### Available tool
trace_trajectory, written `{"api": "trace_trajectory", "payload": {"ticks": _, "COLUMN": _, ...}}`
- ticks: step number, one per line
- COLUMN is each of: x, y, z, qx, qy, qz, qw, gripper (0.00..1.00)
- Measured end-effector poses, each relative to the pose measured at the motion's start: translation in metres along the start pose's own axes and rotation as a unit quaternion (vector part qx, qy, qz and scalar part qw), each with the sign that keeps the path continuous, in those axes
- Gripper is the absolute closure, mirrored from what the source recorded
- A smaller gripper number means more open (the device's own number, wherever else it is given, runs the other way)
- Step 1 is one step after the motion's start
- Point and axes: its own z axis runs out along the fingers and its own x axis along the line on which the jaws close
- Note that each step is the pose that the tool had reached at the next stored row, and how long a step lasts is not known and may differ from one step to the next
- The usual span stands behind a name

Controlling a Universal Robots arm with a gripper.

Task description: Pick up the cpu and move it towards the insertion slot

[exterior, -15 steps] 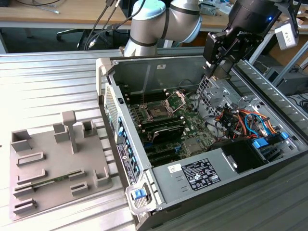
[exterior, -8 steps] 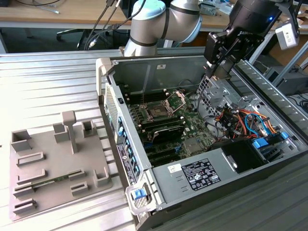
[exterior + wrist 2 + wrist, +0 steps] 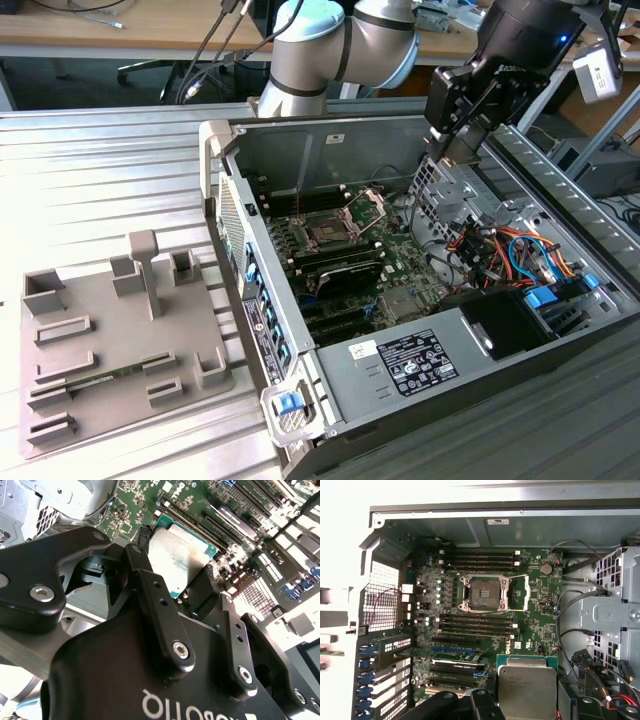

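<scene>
My gripper (image 3: pixel 175 569) is shut on the cpu (image 3: pixel 176 555), a flat square chip with a pale silvery top, its two black fingers (image 3: pixel 150 587) pressing on opposite edges. In the first wrist view the cpu (image 3: pixel 527 686) hangs above the green board, apart from the insertion slot (image 3: pixel 485 593), whose dark centre lies bare inside its silver frame. In the exterior view my gripper (image 3: pixel 455 150) is high over the open computer case, toward the exterior view's right of the insertion slot (image 3: pixel 328 232).
Long black memory slots (image 3: pixel 477 558) flank the socket. A metal drive cage (image 3: pixel 445 195), coloured cables (image 3: pixel 505 250) and the power supply (image 3: pixel 420 360) fill the case's right side. A grey plastic tray (image 3: pixel 100 300) holding a green memory stick (image 3: pixel 110 374) lies outside, at the exterior view's left.
</scene>
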Motion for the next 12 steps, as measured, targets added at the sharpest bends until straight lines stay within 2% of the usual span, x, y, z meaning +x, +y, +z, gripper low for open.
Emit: {"api": "trace_trajectory", "payload": {"ticks": 12, "x": -0.0043, "y": 0.0003, "z": 0.0003, "qx": 0.0000, "qy": 0.0000, "qz": 0.000, "qw": 1.00000, "gripper": 0.45}}
